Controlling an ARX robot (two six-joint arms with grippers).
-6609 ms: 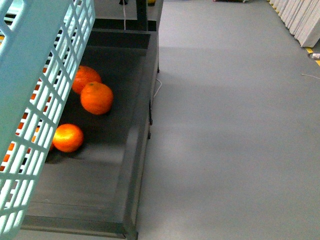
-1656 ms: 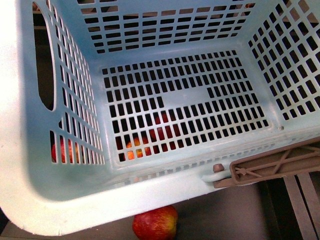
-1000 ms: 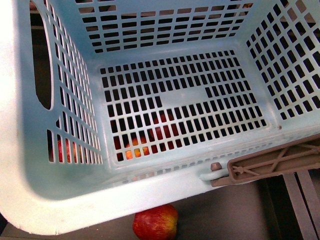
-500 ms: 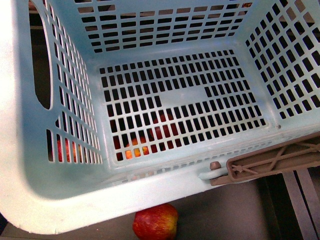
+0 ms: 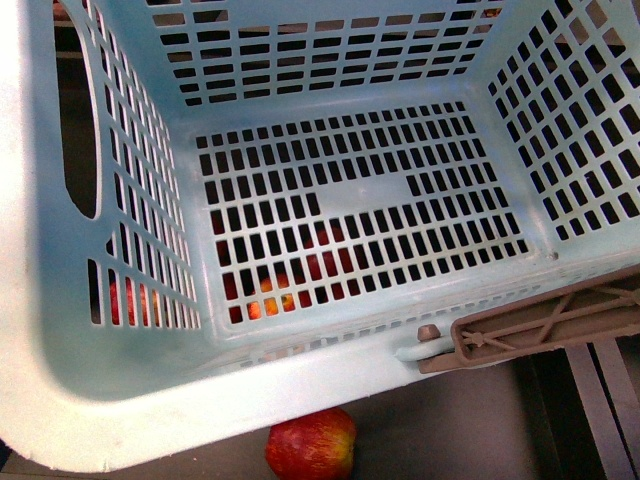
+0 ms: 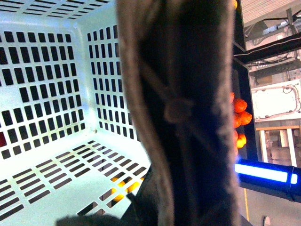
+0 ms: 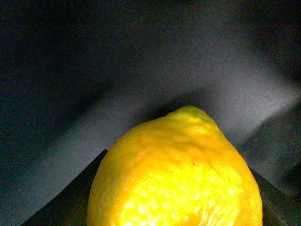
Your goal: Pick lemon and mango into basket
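R claw looks closed on the lemon over a dark surface, L claw's state can't be told — brown handle fills its cam — and w/ the basket empty, apparently hanging off the surface, a hard drop could bounce lemon over near rim.

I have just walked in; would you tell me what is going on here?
The turquoise basket fills the front view and holds nothing yet. Its brown handle sits right against the left wrist camera, so the left arm probably holds it, though that gripper is unclear. The right gripper seems closed on the lemon over a dark surface. A red apple lies below the basket's near rim. No mango is visible.
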